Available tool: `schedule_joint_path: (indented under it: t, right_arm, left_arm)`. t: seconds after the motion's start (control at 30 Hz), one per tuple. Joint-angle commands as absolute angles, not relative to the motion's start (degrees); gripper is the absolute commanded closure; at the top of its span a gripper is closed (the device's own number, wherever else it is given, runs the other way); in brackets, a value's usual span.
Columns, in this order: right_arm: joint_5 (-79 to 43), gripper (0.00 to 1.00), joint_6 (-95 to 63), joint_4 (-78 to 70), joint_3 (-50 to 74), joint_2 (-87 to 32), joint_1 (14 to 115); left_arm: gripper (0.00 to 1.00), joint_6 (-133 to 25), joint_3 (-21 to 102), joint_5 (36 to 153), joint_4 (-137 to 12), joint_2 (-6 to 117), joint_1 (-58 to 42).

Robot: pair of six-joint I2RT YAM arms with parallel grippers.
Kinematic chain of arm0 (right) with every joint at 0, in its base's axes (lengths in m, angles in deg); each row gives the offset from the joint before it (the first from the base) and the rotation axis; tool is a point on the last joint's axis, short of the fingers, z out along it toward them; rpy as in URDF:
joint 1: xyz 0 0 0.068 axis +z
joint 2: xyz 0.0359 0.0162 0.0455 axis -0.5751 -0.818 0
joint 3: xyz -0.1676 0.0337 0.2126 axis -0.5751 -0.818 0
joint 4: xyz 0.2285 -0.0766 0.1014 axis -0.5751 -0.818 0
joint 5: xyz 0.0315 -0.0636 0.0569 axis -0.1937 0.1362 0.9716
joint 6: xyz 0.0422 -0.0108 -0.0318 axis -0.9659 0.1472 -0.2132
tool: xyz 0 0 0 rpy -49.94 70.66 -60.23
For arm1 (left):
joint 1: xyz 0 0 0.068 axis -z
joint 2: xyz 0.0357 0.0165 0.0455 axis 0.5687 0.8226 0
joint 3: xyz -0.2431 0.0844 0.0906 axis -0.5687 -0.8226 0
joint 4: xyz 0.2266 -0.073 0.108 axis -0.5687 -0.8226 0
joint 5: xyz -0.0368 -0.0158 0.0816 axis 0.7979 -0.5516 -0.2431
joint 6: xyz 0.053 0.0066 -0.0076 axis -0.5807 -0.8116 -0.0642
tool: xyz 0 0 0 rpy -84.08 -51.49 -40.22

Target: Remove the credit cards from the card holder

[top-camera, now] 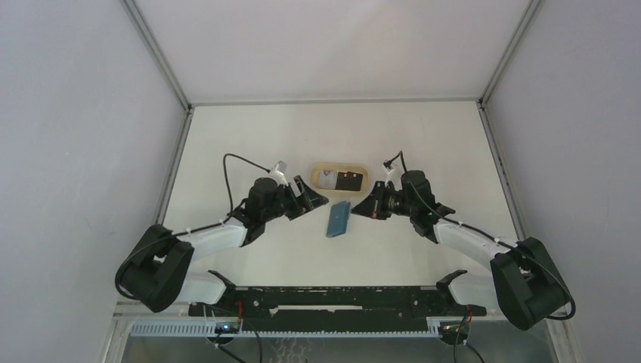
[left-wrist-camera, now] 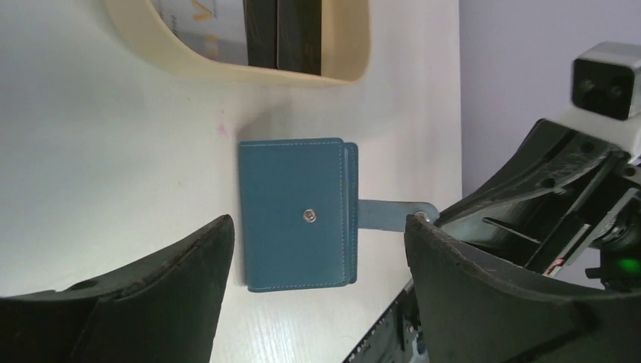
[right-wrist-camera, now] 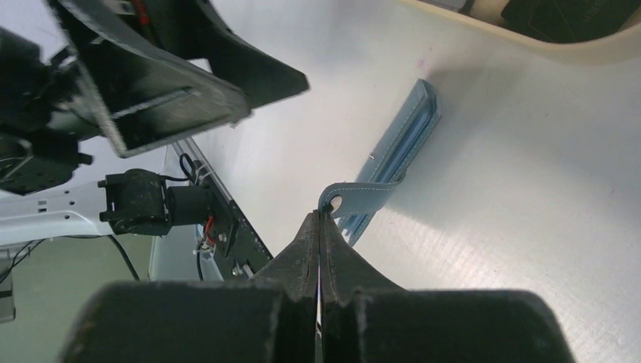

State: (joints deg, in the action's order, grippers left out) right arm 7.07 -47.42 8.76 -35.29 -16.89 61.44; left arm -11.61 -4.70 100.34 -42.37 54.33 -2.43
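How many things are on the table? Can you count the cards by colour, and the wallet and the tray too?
White card: 1
Black cards: 2, as far as their overlap shows
Wallet: 1
Tray: 1
Total: 5

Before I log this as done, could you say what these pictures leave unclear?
Wallet: closed in every view, hiding any cards inside.
Cards in the tray: cut by left wrist view's top edge; tiny from above.
Right gripper: right wrist view, fingertips hide whether it pinches the tab.
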Motion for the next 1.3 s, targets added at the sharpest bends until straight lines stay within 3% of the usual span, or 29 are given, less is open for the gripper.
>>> schedule_joint_path:
  t: [0.0,0.4,0.7,1.0,1.27]
  right_arm:
    - [7.14,1.0,-44.98,6.7,-31.08,-13.81,61.33]
    - [7.44,1.0,-44.0,2.89,-29.84,-12.14,61.28]
    - [5.44,1.0,-42.9,2.06,-31.82,-12.36,61.14]
    - [-2.41,1.0,-45.64,-1.92,-37.87,-12.4,56.16]
    - [-2.98,1.0,-46.27,-2.13,-38.66,-15.76,54.66]
  left_arm:
    - [0.15,-7.98,-4.74,108.47,-31.16,59.69,-2.23]
    - [0.17,-10.36,-2.82,109.17,-31.92,64.55,0.08]
    - [0.39,-9.49,-2.47,109.16,-30.42,70.43,1.47]
    - [0.41,-10.92,-2.89,107.13,-33.13,66.95,1.62]
    - [0.49,-11.19,-2.55,106.74,-33.41,65.88,1.62]
